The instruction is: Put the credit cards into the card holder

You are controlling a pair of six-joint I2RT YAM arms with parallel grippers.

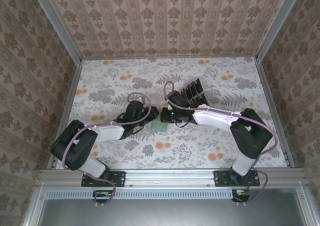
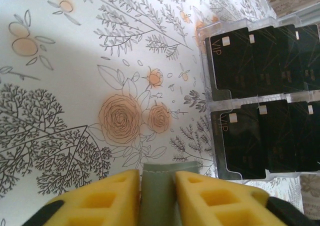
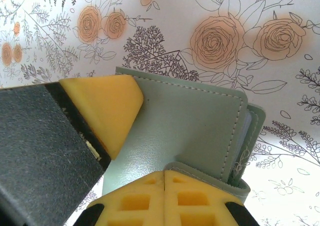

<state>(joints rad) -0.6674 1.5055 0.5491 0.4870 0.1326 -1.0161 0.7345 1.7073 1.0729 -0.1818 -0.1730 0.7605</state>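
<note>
The grey-green card holder [image 1: 163,125] is held above the flowered table between my two grippers. My left gripper [image 2: 156,175] is closing on one edge of the card holder [image 2: 160,201], which fills the gap between its yellow fingers. In the right wrist view the card holder [image 3: 195,121] is closed, its strap folded over the near edge. My right gripper [image 3: 164,175] is shut, its fingertips pressed together at that strap. One of the left gripper's fingers [image 3: 107,106] rests on the cover. Several black credit cards [image 2: 235,66] stand in a clear rack beyond.
The clear plastic rack [image 2: 212,98] holds two rows of overlapping black cards and stands just behind the right gripper [image 1: 168,117], near the table's middle [image 1: 192,93]. Patterned walls close in the table on three sides. Both arms meet at the centre.
</note>
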